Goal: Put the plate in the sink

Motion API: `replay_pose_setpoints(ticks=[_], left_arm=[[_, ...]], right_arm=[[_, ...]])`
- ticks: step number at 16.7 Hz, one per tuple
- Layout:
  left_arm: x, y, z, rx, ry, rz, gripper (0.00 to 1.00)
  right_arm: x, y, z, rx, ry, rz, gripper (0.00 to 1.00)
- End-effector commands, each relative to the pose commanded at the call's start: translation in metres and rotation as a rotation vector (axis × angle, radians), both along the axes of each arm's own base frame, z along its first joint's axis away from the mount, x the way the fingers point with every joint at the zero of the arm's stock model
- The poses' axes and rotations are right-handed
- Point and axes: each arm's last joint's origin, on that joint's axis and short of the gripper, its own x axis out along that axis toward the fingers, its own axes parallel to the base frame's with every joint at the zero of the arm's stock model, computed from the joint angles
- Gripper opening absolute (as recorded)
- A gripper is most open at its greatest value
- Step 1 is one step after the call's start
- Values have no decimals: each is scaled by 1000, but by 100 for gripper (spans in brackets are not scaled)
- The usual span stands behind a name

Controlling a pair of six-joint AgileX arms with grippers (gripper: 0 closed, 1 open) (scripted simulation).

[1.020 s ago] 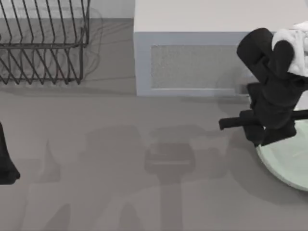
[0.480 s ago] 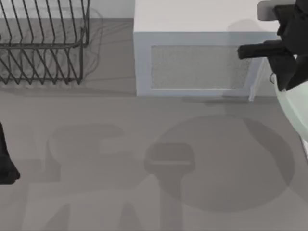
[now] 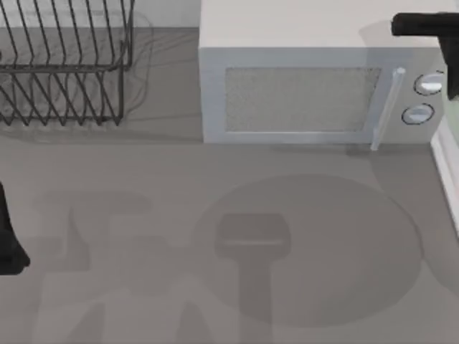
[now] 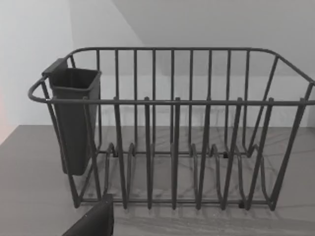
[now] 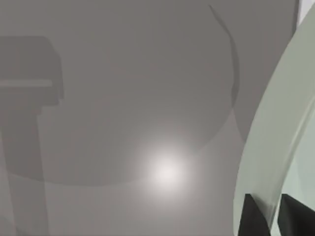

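Observation:
The pale mint-green plate (image 5: 275, 123) hangs above the grey table, seen edge-on in the right wrist view. My right gripper (image 5: 273, 212) is shut on its rim, one dark finger (image 5: 252, 214) on each face. From above, part of my right arm (image 3: 427, 25) crosses the far right corner over the microwave, and the plate's big round shadow (image 3: 315, 251) lies on the table. The sink appears as a thin white rim (image 3: 446, 179) at the right edge. My left arm (image 3: 7, 244) stays parked at the left edge.
A grey-white microwave (image 3: 301, 97) with two round knobs (image 3: 429, 84) stands at the back. A black wire dish rack (image 3: 64, 64) stands at the back left; the left wrist view faces this rack (image 4: 172, 132) and its dark cup (image 4: 74, 118).
My right arm lifted the plate off the table at the right and carried it toward the far right corner. The microwave's handle and knobs are now uncovered. The left arm stayed still.

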Motion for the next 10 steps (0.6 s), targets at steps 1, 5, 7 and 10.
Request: replay_pose_setpoints(ticks=[1,5,7,10], left_arm=[[0,0,0,0,0,0,100],[0,0,0,0,0,0,100],[0,0,0,0,0,0,100],[0,0,0,0,0,0,100]], right_arm=[[0,0,0,0,0,0,0],[8,-6,-3,-10,0,-8,0],[25,-20,-7,-27,-2,-31,0],[61,-53,-20,-59,4,-71,0]])
